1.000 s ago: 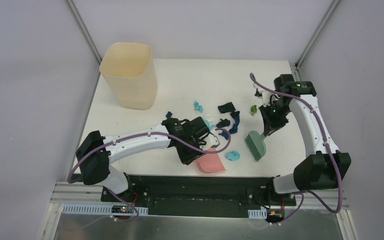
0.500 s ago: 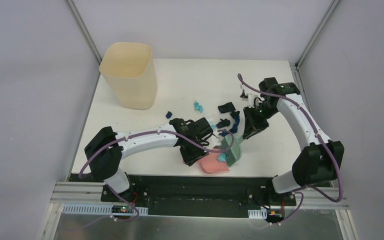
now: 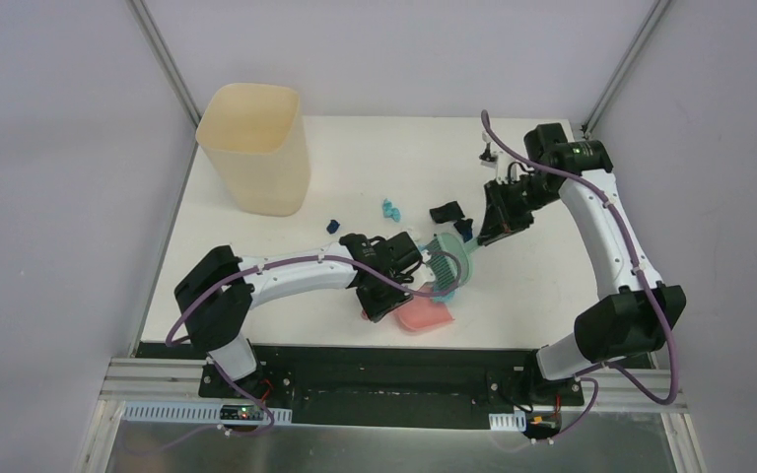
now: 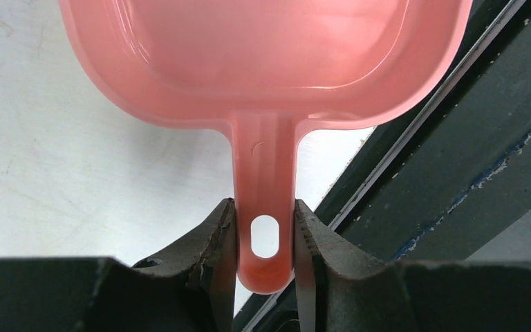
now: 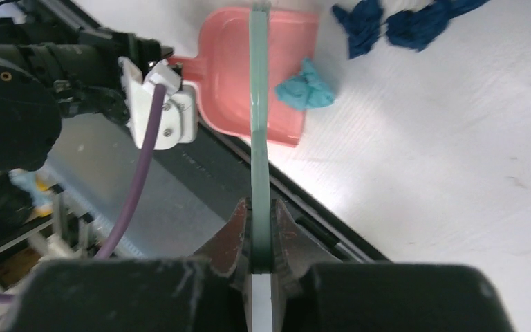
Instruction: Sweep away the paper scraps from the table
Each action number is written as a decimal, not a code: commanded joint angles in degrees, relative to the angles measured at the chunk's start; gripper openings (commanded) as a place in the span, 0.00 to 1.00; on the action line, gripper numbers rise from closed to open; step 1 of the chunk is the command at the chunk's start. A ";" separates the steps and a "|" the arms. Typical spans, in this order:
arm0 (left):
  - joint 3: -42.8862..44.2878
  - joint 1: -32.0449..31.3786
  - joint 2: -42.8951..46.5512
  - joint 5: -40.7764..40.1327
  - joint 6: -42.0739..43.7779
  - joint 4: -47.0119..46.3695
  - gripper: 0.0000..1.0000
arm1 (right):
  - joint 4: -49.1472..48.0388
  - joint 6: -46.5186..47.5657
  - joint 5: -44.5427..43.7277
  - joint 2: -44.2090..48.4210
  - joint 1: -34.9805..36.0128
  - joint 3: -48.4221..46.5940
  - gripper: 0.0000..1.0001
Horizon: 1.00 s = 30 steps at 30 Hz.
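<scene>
My left gripper [image 4: 265, 232] is shut on the handle of the pink dustpan [image 4: 263, 62], which lies near the table's front edge [image 3: 424, 317]. My right gripper [image 5: 259, 232] is shut on the teal brush [image 5: 258, 104]; in the top view the brush head [image 3: 448, 261] hangs over the far side of the dustpan. A light blue scrap [image 5: 305, 86] lies at the dustpan's lip. Dark blue scraps [image 5: 361, 21] lie just beyond it. In the top view, light blue [image 3: 390, 209], dark blue [image 3: 332, 226] and black [image 3: 446, 212] scraps lie on the white table [image 3: 355, 168]. The green scrap is hidden.
A tall cream bin [image 3: 254, 148] stands at the table's back left. The black front edge [image 4: 456, 152] runs right beside the dustpan. A purple cable [image 5: 135, 180] hangs off the left wrist.
My right arm swung the brush left from the table's right side across to the dustpan, then drew the head back a little. The light blue scrap moved to the dustpan's lip.
</scene>
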<state>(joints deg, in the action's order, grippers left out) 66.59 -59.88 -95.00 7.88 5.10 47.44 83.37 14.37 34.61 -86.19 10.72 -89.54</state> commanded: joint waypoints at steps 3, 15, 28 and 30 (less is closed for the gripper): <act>1.22 0.71 2.59 -7.35 -0.51 4.00 0.00 | -1.53 2.42 -16.74 -1.20 -0.18 -7.01 0.00; 9.24 0.73 6.35 -8.86 -1.39 18.00 0.00 | -4.72 3.21 -19.78 -0.19 1.25 2.03 0.00; 6.86 0.72 1.99 -9.78 -4.04 22.51 0.00 | -9.26 0.61 -20.42 -1.16 7.94 8.13 0.00; 6.83 0.63 0.13 -8.44 -3.45 21.14 0.00 | -9.37 0.25 -19.15 -2.07 9.10 7.72 0.00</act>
<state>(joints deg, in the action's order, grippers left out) 73.65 -59.53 -91.66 -0.21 2.39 69.41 77.06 16.14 15.22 -87.48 17.32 -82.63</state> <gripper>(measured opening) 0.301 0.078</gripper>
